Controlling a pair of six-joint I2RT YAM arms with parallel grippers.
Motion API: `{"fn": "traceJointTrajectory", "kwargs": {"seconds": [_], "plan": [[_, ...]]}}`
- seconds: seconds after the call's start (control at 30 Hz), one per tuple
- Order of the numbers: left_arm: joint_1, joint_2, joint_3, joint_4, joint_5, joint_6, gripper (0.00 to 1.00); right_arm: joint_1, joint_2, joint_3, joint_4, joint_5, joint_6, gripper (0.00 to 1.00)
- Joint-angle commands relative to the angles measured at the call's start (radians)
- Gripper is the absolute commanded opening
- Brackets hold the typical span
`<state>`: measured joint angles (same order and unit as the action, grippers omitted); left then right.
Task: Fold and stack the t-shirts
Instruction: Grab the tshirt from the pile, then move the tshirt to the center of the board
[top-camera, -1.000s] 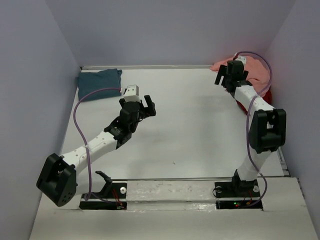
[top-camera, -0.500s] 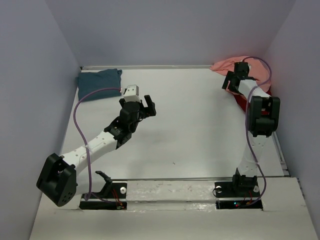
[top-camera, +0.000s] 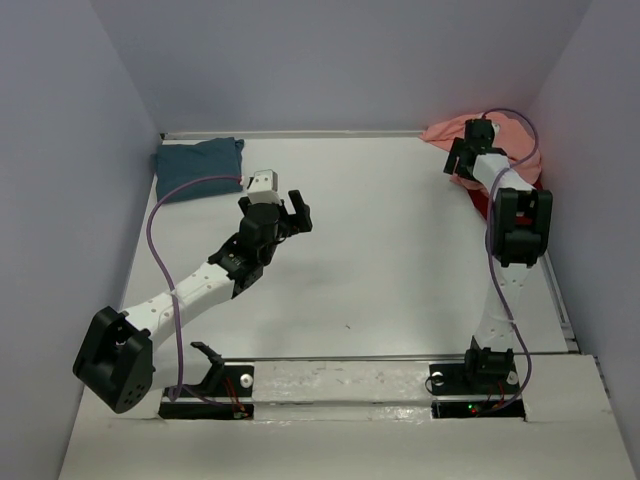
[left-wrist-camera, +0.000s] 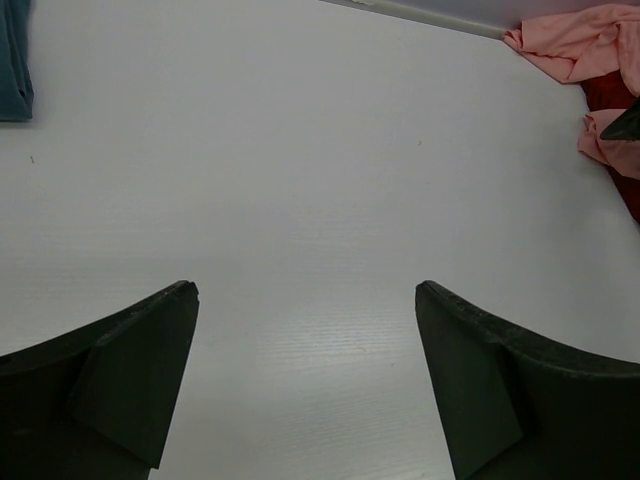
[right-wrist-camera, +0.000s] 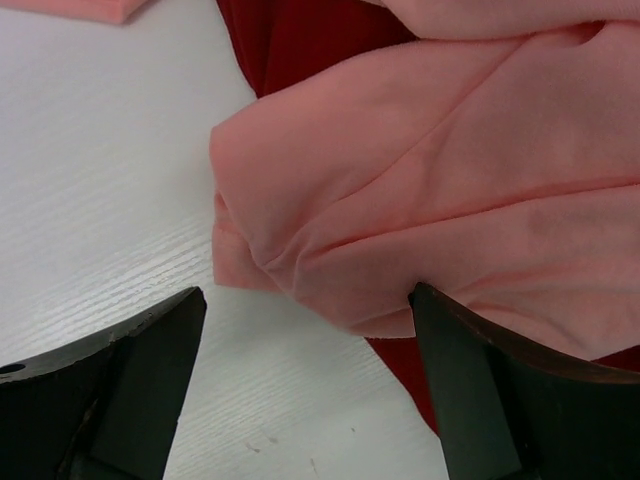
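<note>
- Salmon-pink t-shirt (right-wrist-camera: 450, 200) is seen crumpled in the far right corner of the table (top-camera: 400, 260), unfolded, with bunched folds and a rounded edge lying on the white surface.
- Dark red t-shirt (right-wrist-camera: 290, 40) is found under and beside the pink one; it is mostly covered, and only patches are exposed at the pink cloth's edges.
- Teal t-shirt (top-camera: 198, 167) is laid apart from the other two in the far left corner, as a flat, roughly rectangular folded piece against the back wall (top-camera: 350, 60).
- No stack is formed: teal is well apart from the pink/red heap, with bare table between them.
- Right gripper (right-wrist-camera: 305, 295) is positioned low over the near edge of the pink t-shirt, jaws spread wide. A fold of pink cloth is seen between the two fingers, but nothing is clamped. Whether the fingertips touch the cloth or the table cannot be told.
- Right arm is stretched far out toward the far right corner, with its purple cable (top-camera: 515, 120) looped above the heap.
- Left gripper (left-wrist-camera: 305, 295) is held above the bare table left of the middle, jaws spread wide, nothing held. It is pointed across the table toward the back edge between the teal t-shirt and the far right heap, which is seen in the upper right of the left wrist view.
- Left arm is bent low across the left half of the table, well apart from all three shirts.
</note>
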<state>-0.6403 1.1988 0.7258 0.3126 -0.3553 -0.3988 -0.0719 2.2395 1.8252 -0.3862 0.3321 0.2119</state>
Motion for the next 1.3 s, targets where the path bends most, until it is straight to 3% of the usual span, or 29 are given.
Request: {"fn": "traceJointTrajectory", "kwargs": {"seconds": [0.0,0.1,0.17,0.3,0.37,0.4,0.57,0.8,0.9,1.07,1.13,1.27], "plan": [[-0.005,-0.005,-0.003,0.04,-0.017,0.002,0.99,0.0,0.029,0.066,-0.02,0.047,-0.023,0.9],[-0.005,-0.004,-0.003,0.04,-0.019,0.002,0.99,0.0,0.058,0.1,-0.037,0.068,-0.032,0.89],[-0.005,-0.004,-0.002,0.04,-0.02,0.002,0.99,0.0,0.066,0.109,-0.042,0.085,-0.034,0.81],[-0.004,0.001,0.0,0.04,-0.022,0.002,0.99,0.0,0.062,0.109,-0.04,0.091,-0.034,0.13],[-0.005,0.004,0.001,0.039,-0.022,0.003,0.99,0.0,0.058,0.108,-0.042,0.085,-0.032,0.1],[-0.004,0.004,0.001,0.039,-0.022,0.002,0.99,0.0,0.055,0.105,-0.04,0.081,-0.029,0.0],[-0.005,0.005,0.003,0.037,-0.022,0.005,0.99,0.0,-0.015,0.08,-0.049,-0.017,-0.011,0.0],[-0.005,0.005,0.004,0.033,-0.033,0.0,0.99,0.057,-0.119,0.184,-0.207,-0.394,-0.028,0.0],[-0.004,-0.019,0.004,0.005,-0.111,-0.023,0.98,0.128,-0.19,0.166,-0.265,-0.504,-0.028,0.0],[0.017,-0.074,-0.008,-0.118,-0.374,-0.123,0.99,0.387,-0.279,0.116,-0.407,-0.54,-0.059,0.0],[0.022,-0.114,-0.029,-0.121,-0.405,-0.141,0.99,0.482,-0.354,0.085,-0.43,-0.594,-0.045,0.0],[0.024,-0.194,-0.068,-0.119,-0.461,-0.164,0.99,0.547,-0.547,0.074,-0.436,-0.763,0.021,0.0]]}}
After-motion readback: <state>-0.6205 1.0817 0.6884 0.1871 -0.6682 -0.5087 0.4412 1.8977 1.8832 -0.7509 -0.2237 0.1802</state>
